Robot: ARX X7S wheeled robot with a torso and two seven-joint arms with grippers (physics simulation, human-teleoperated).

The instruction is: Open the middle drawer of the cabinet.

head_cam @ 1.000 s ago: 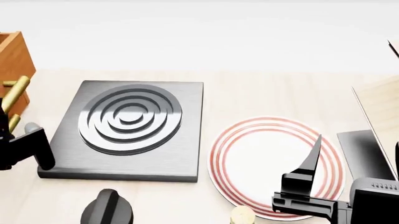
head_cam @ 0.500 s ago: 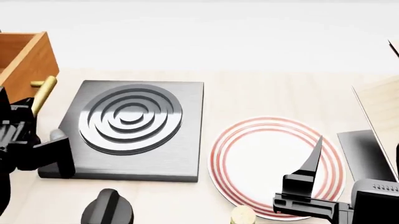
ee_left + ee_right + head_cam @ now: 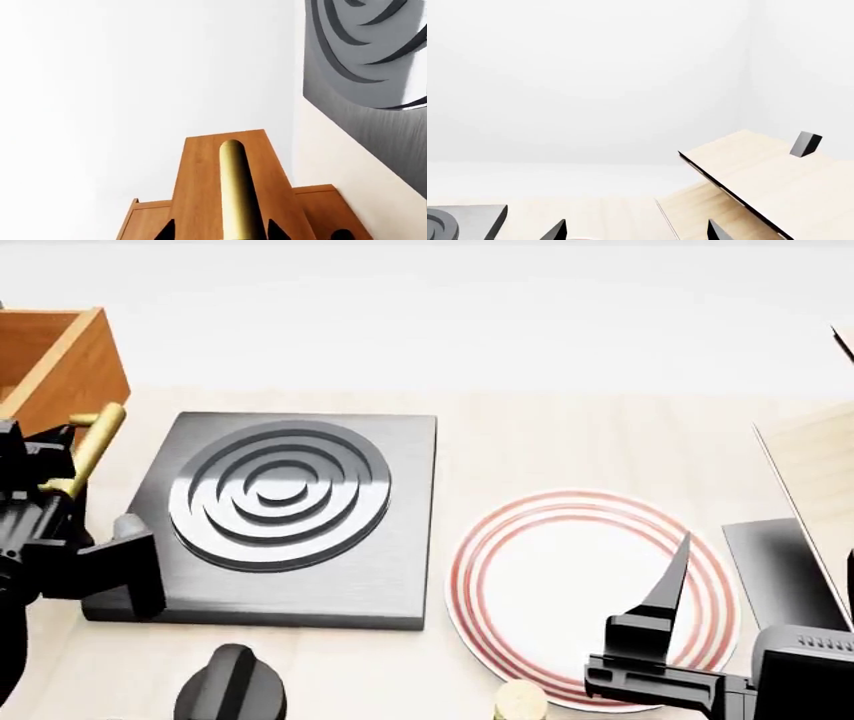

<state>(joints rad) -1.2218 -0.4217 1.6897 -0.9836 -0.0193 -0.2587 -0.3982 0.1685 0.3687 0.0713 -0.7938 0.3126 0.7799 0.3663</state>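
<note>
Brass cylindrical bar handle [image 3: 233, 190] of the orange-brown wooden middle drawer [image 3: 56, 360], at the tabletop's [image 3: 561, 440] left edge beside the black ringed hob [image 3: 280, 510], sits clamped between the left pincer's [image 3: 220, 234] dark fingertips, giving purchase to pull. Right pincer [image 3: 634, 231] idles, spread and empty.

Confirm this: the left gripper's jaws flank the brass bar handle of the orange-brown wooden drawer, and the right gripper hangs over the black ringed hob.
Wrong on the right gripper: the head view shows it over the red-ringed white plate, not the black ringed hob. The left gripper does flank the brass bar handle of the orange-brown wooden drawer.
</note>
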